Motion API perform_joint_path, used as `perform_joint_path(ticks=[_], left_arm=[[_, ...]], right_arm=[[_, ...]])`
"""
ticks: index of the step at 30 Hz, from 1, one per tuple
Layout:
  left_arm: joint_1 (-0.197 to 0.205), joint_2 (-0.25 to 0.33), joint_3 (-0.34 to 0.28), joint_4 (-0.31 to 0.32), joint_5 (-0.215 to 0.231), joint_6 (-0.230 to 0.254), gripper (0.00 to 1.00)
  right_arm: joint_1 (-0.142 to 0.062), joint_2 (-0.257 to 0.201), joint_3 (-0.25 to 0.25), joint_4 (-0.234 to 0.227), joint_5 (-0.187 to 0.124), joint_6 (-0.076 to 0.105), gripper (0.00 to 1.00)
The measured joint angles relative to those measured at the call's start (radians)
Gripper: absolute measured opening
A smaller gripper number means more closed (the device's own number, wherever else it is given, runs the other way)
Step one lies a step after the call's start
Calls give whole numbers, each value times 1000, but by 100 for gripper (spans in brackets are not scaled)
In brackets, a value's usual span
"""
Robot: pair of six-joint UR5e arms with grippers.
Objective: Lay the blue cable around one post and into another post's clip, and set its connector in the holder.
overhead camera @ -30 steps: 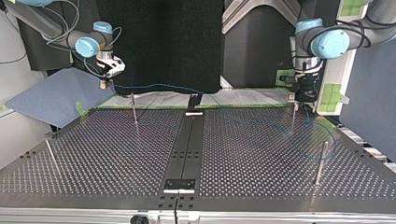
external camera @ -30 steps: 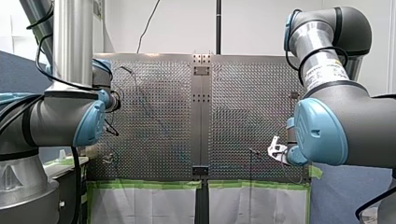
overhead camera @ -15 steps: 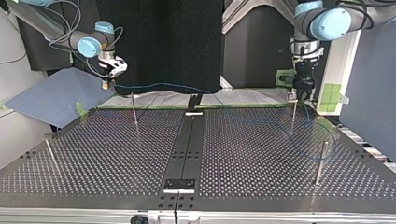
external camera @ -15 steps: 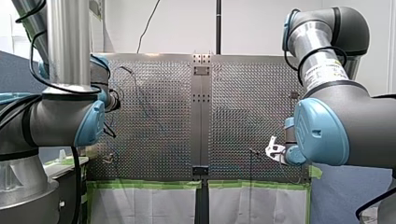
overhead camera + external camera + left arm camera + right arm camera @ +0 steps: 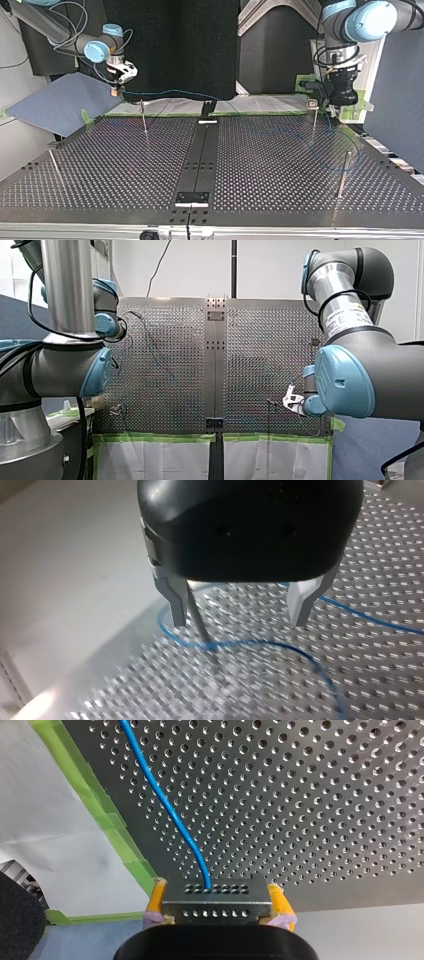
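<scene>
In the right wrist view my right gripper (image 5: 218,907) is shut, its yellow pads clamping a dark grey connector (image 5: 217,896). The blue cable (image 5: 165,805) leaves it over the perforated plate. At the top view's left the same gripper (image 5: 116,91) hangs above the table's far edge, and the cable (image 5: 170,92) sags away toward a loose loop (image 5: 336,150) at the right. My left gripper (image 5: 237,622) is open. A thin post (image 5: 200,625) stands between its metal fingers (image 5: 176,605), close to one of them, with the cable (image 5: 280,645) curving around its foot. In the top view it (image 5: 344,100) hovers beside the clip post (image 5: 313,117).
More thin posts stand on the plate (image 5: 143,120) (image 5: 344,172) (image 5: 55,167). A black centre strip (image 5: 200,160) carries a small plate at the far edge and a black bracket near the front. Green tape (image 5: 120,835) lines the plate's edge.
My left arm has risen and swung toward the top view's right, off the clip post. My right gripper has drifted slightly toward that view's right with the connector.
</scene>
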Motion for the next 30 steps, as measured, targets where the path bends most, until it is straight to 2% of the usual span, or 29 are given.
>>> perform_joint_path(ticks=[19,25,30], left_arm=[[-36,146,146,-147,-142,146,100],[-46,192,196,-196,-126,196,100],[-72,179,237,-237,-95,237,100]], right_arm=[[4,0,0,-13,0,2,0],[1,0,0,-14,0,2,0],[2,0,0,-14,0,1,0]])
